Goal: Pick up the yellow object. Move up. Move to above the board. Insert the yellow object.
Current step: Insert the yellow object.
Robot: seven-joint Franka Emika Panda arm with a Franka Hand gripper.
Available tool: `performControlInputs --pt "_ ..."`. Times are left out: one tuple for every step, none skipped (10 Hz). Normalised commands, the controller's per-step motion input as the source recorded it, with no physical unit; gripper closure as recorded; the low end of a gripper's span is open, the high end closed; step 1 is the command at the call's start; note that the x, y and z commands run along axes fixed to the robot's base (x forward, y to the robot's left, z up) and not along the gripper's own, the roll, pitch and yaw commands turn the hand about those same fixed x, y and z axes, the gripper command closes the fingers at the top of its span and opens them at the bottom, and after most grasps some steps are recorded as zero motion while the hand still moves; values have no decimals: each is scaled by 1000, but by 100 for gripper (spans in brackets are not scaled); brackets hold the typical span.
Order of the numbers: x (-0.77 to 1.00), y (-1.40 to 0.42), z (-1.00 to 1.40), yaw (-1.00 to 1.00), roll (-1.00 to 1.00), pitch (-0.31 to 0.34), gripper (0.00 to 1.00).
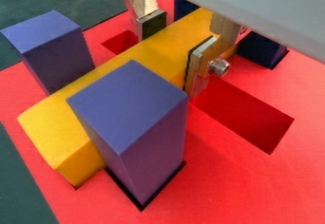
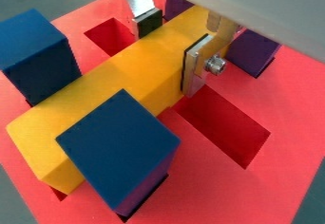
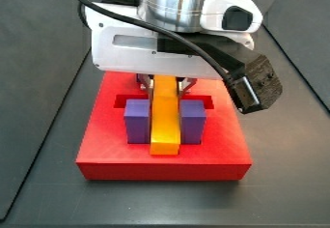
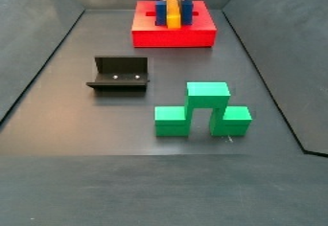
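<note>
Clearly the two-finger silver gripper is clamped across the long yellow rectangular bar, which lies between four blue-purple upright posts on the flat red square board, upper centre in a side view.

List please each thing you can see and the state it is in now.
Gripper: over the board, fingers closed on the bar.
Yellow bar: lying flat on the board between the posts, gripped at its middle.
Board: flat on the floor, some slots open.
Posts: upright.
Fixture: on the floor, holding nothing.
Green blocks: on the floor, untouched.
</note>
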Motion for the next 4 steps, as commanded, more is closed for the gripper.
performControlInputs --pt "3 -100 -320 0 29 6 100" --pt "0 -49 -40 0 0 26 100" --pt "0 -63 -97 0 30 30 100" --pt "0 -71 -46 -14 71 24 100"
